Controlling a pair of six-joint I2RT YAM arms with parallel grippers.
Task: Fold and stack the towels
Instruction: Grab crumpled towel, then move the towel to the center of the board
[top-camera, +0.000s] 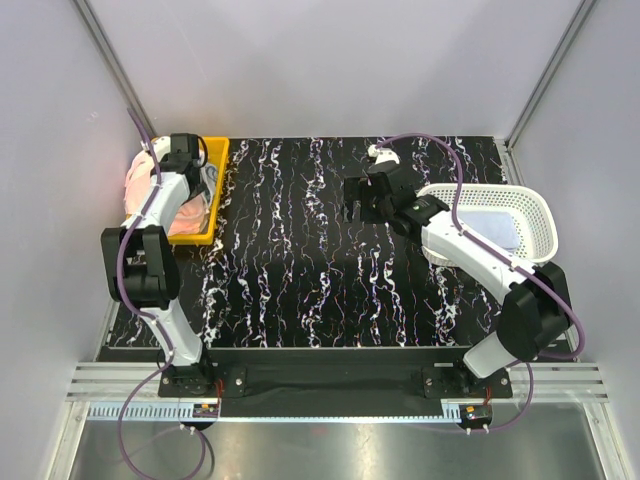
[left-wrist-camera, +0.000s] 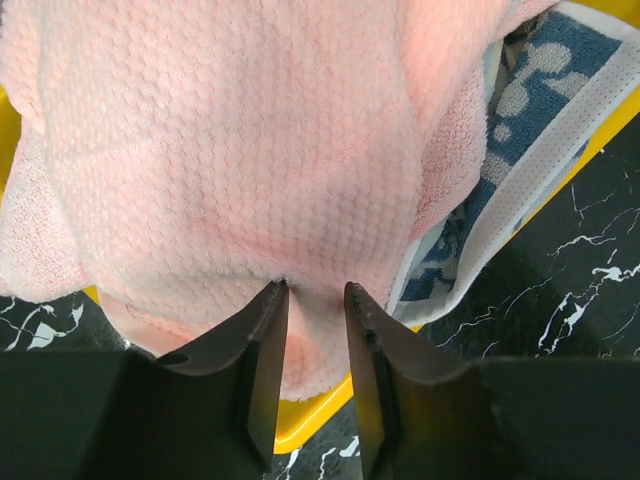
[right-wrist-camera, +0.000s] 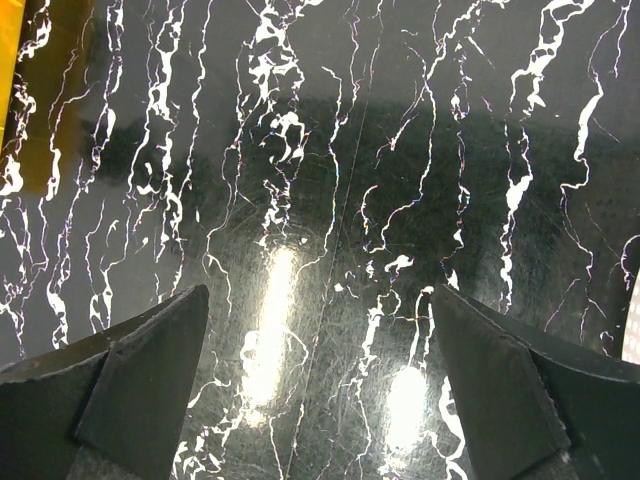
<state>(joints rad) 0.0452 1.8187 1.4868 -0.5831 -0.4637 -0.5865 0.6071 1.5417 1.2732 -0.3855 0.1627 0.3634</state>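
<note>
**Left gripper (left-wrist-camera: 315, 295) at the pink towel (left-wrist-camera: 230, 150)**

My left gripper is over the yellow bin (top-camera: 190, 238) at the far left of the table. Its two fingers are close together with a small gap. Their tips are right at the pink towel, which fills most of the left wrist view. I cannot tell if they pinch it. A towel with blue patterns (left-wrist-camera: 545, 80) lies under the pink one, on its right side.

My right gripper (right-wrist-camera: 320, 300) is spread wide and holds nothing. It hangs over the black table (right-wrist-camera: 330, 150), near the white mesh basket (top-camera: 535, 215). A pale blue-white towel (top-camera: 490, 228) lies in that basket.
</note>
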